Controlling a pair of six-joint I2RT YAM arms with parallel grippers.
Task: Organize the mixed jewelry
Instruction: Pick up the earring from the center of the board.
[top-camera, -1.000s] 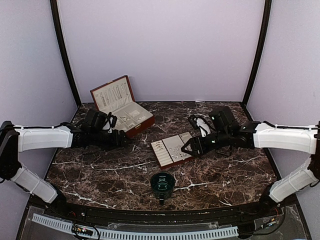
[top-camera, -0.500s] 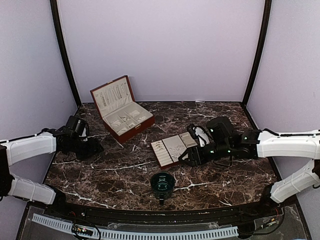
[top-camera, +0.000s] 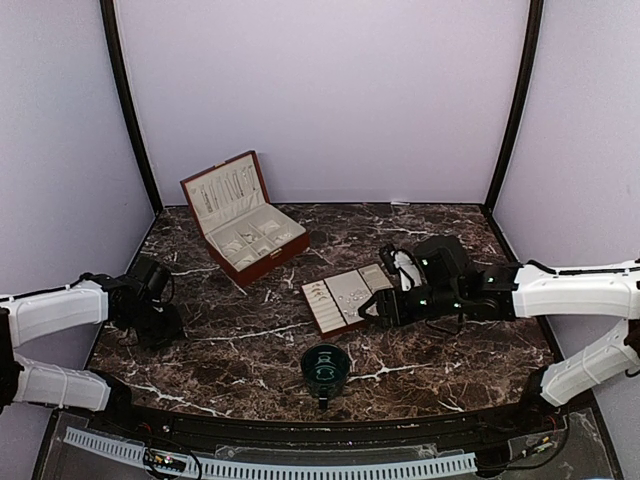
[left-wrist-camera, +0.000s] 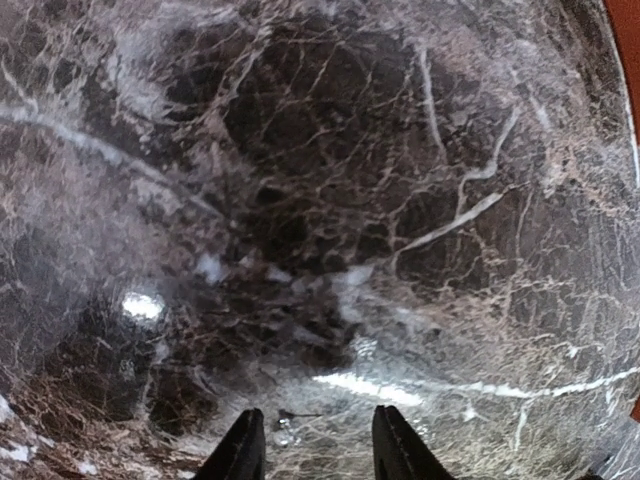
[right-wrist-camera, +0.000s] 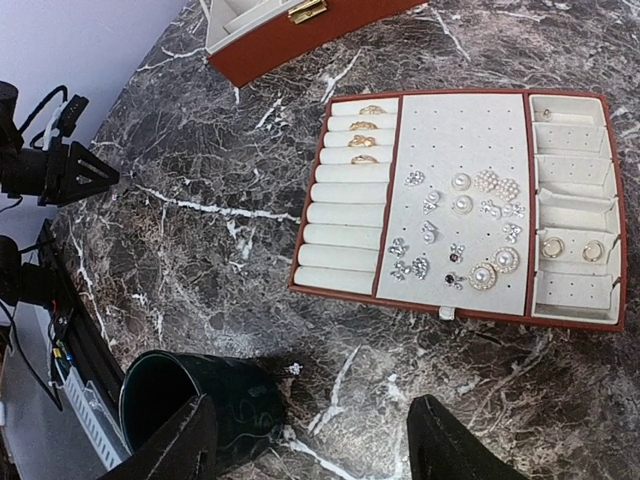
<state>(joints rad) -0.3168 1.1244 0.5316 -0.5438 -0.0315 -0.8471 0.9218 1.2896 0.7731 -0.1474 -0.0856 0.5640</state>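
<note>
Dark brown marble table (top-camera: 250, 340), white veins running all over it. At twelve o'clock from the dark green cup (top-camera: 325, 368), a red-brown tray (right-wrist-camera: 450, 125) padded in cream: gold rings (right-wrist-camera: 362, 132) on its rolls, silvery and pearl-white mixed jewelry (right-wrist-camera: 460, 230) glinting. At eleven o'clock, the red-brown box (top-camera: 275, 255), cream-lined.

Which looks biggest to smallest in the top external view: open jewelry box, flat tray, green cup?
1. open jewelry box
2. flat tray
3. green cup, clearly smallest even though it sits nearest the camera.
</note>
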